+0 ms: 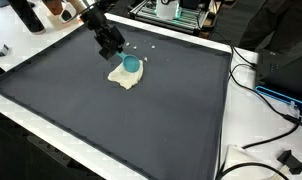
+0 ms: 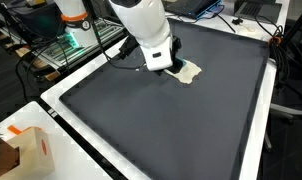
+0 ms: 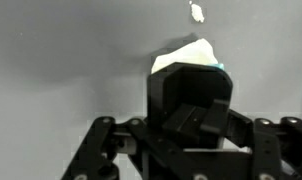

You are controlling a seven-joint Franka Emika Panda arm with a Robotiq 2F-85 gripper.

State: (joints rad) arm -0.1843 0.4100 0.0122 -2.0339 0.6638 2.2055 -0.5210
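Toward the upper left of the dark mat [image 1: 141, 130], in an exterior view, I see the gripper [image 1: 117, 50] down low, its tips closed on the teal object [image 1: 132, 63]. That teal object is held over a flat cream piece [image 1: 123, 78], which lies on the mat near its far edge. Just right of the cream piece, a few white specks [image 1: 143, 50] dot the mat. In the wrist view the black fingers [image 3: 191, 92] block most of the cream piece, with only a teal sliver showing at their right edge, so I cannot tell how wide they stand. Farther right, off the mat, black cables [image 1: 259, 95] trail over the white table edge [image 1: 236, 150].
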